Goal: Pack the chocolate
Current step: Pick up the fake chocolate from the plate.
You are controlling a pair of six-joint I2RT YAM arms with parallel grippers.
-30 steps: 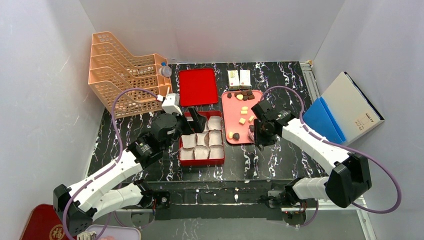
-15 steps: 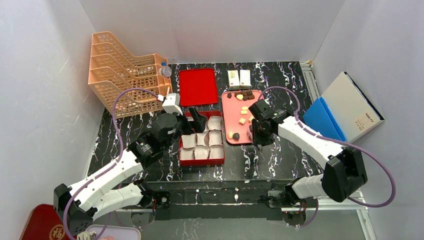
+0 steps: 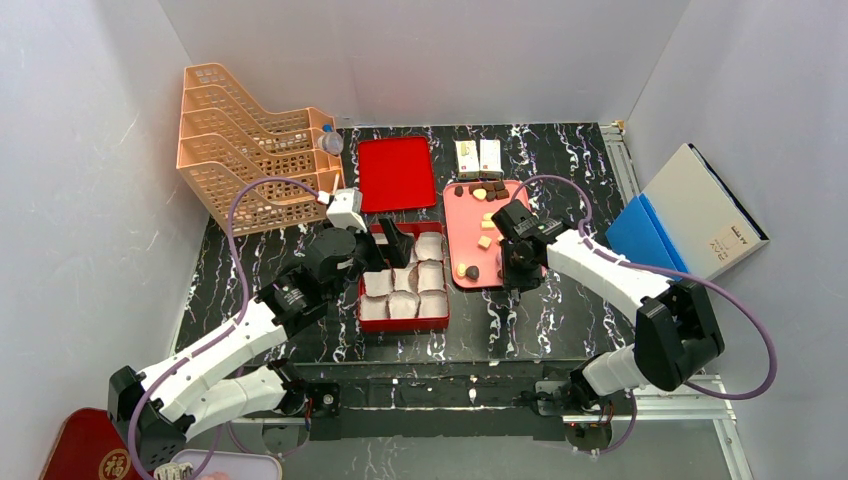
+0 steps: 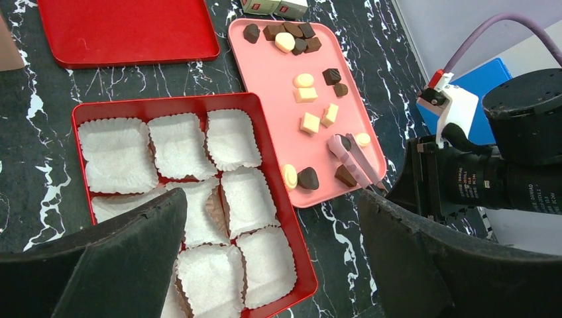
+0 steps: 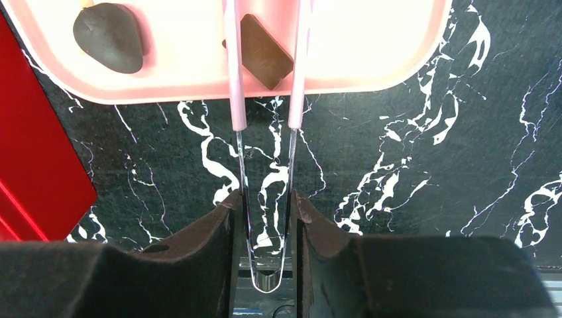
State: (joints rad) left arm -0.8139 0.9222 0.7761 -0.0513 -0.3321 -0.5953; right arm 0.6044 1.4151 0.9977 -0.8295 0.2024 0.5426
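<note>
The desk (image 3: 470,322) is black with white veins. The tray (image 4: 265,73) is pink, the tweezers (image 5: 231,86) pink-tipped, the chocolate (image 4: 308,123) dark brown or pale yellow.

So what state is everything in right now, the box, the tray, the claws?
Red box: open, lid off.
Paper cups: those in view are empty.
Red lid: lying flat on the table beyond the box.
Pink tray: carrying the loose chocolate.
Tweezers: gripped, tips straddling a dark piece on the tray.
Right claw: shut on the tweezers.
Left claw: open, empty, above the box.
</note>
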